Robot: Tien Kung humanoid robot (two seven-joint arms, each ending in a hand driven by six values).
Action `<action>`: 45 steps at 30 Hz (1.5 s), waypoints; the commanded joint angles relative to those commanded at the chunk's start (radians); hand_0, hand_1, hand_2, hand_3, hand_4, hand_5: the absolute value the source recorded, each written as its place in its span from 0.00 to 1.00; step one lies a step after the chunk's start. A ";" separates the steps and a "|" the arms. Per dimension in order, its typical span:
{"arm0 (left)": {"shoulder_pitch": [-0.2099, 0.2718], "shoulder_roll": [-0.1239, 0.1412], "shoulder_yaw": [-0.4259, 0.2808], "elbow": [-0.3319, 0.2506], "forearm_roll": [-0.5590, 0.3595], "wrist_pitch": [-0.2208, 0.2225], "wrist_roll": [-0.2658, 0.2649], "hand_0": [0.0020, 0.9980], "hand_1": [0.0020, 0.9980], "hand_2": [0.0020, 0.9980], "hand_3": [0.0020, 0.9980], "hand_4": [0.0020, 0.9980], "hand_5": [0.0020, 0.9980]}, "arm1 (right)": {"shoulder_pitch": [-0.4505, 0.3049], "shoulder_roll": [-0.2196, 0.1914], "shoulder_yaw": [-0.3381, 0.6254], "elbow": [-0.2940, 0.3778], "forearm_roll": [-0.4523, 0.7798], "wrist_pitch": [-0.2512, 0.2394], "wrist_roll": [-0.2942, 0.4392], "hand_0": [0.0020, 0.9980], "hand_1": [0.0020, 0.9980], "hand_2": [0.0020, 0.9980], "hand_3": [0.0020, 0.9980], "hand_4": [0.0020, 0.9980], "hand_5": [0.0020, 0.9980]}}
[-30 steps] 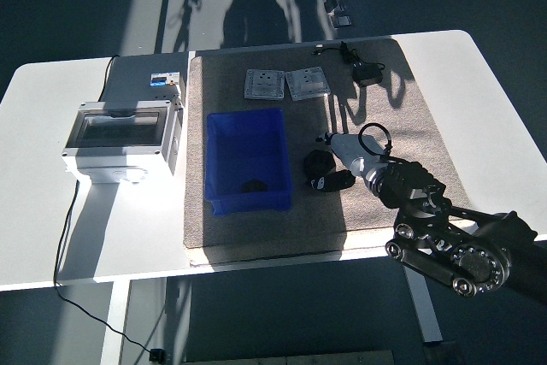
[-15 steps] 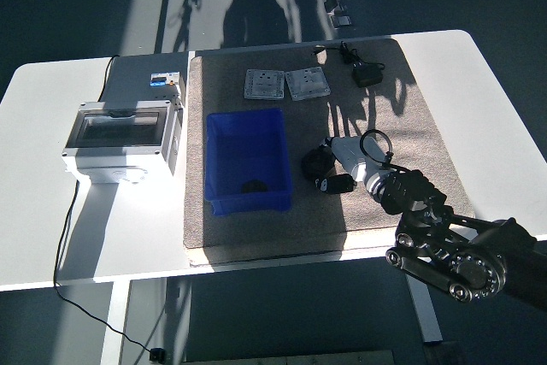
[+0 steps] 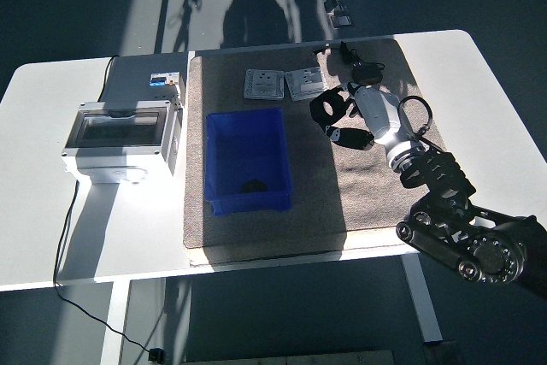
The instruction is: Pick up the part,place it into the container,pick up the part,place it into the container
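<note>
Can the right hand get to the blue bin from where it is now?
Probably yes. The right hand is over the mat to the right of the blue bin, fingers closed on a black part. Only bare mat lies between them, and the bin's top is open.

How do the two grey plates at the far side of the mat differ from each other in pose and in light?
The left grey plate lies squarely with the mat's edges; the right grey plate is turned slightly. The left grey plate is clear of the right hand; the right grey plate lies just beside the hand's black fingers. Both lie flat on the mat, beyond the blue container, and look alike in shape and colour.
</note>
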 joint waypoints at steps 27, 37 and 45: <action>-0.003 0.002 -0.004 0.000 0.004 0.003 -0.002 0.68 0.65 0.60 0.64 0.66 0.64 | 0.119 0.056 -0.206 0.022 -0.125 0.311 -0.031 0.94 0.89 0.85 0.76 0.46 0.33; -0.002 0.003 -0.002 0.000 0.001 0.004 -0.001 0.68 0.65 0.60 0.64 0.66 0.64 | 0.117 0.056 -0.207 0.025 -0.116 0.342 -0.041 1.00 0.94 0.89 0.79 0.51 0.39; -0.002 0.004 -0.002 0.000 0.000 0.004 -0.001 0.68 0.65 0.60 0.64 0.66 0.64 | 0.115 0.056 -0.201 0.029 -0.125 0.350 -0.040 1.00 0.94 0.89 0.78 0.50 0.40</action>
